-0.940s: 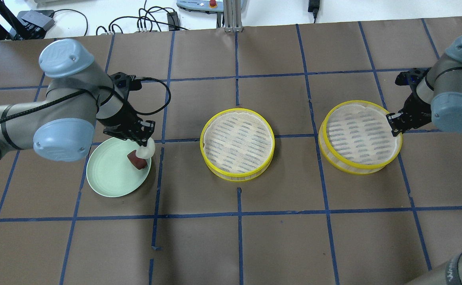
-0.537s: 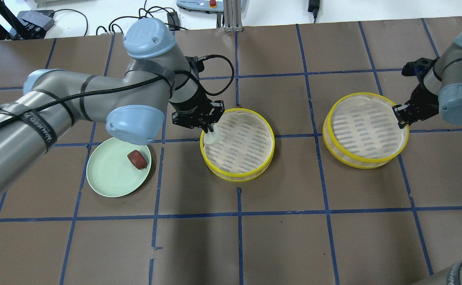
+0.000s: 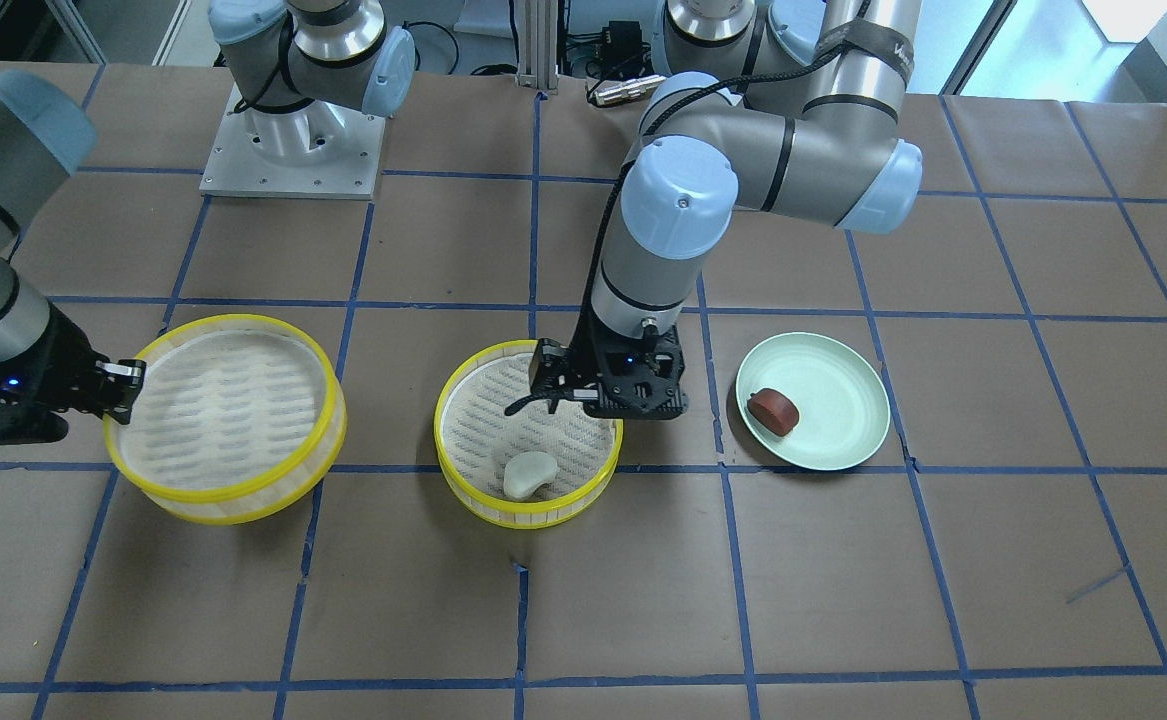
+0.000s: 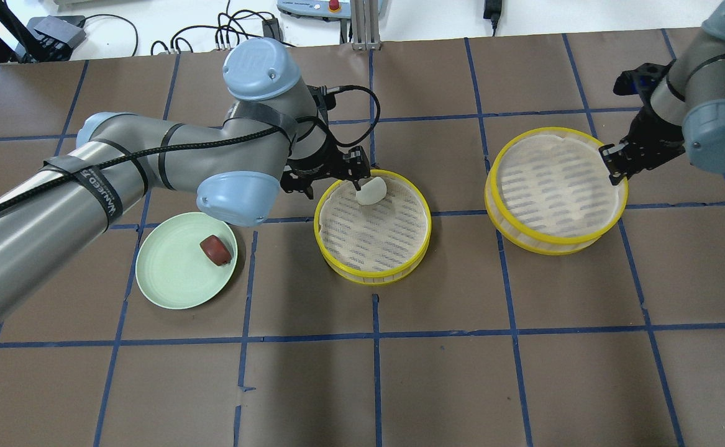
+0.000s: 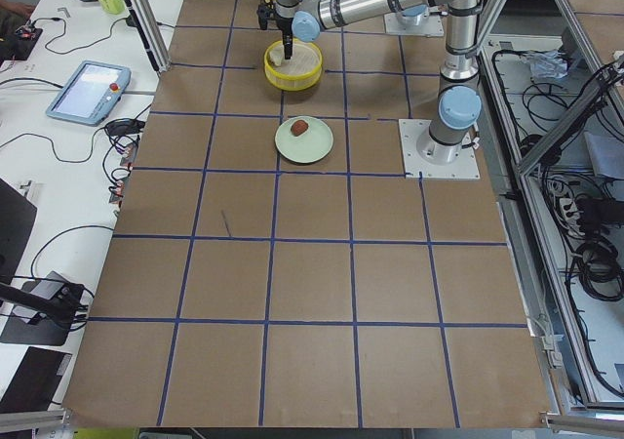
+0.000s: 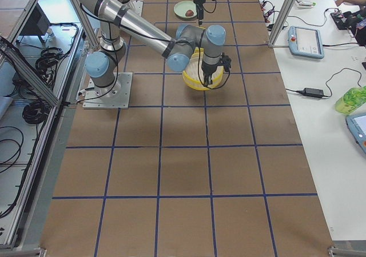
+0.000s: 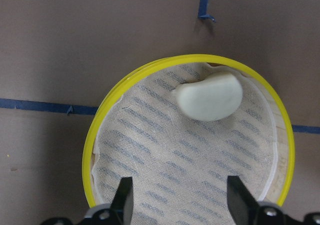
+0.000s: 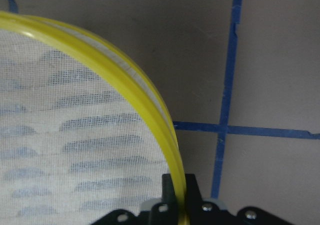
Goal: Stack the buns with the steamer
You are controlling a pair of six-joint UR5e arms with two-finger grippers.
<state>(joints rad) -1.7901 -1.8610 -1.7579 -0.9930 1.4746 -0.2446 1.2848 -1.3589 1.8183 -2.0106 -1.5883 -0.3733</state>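
Observation:
The white bun point(image 4: 370, 190) lies inside the middle yellow-rimmed steamer tray point(image 4: 371, 279), near its far edge; it also shows in the left wrist view point(image 7: 210, 96) and the front view point(image 3: 529, 473). My left gripper point(image 4: 332, 185) is open and empty above that tray's far-left rim. The reddish-brown bun point(image 4: 215, 250) lies on the pale green plate point(image 4: 169, 279). My right gripper point(image 4: 614, 167) is shut on the rim of the second steamer tray point(image 4: 548, 245) and holds it slightly raised and tilted; the right wrist view shows the rim point(image 8: 150, 97) clamped between the jaws.
Brown paper with a blue tape grid covers the table. Cables and a controller box lie beyond its far edge. The left arm's forearm stretches over the table's left half, close above the plate.
My left gripper carried the white bun from the plate to the middle steamer and let it go there. My right gripper moved the second steamer up and toward the middle.

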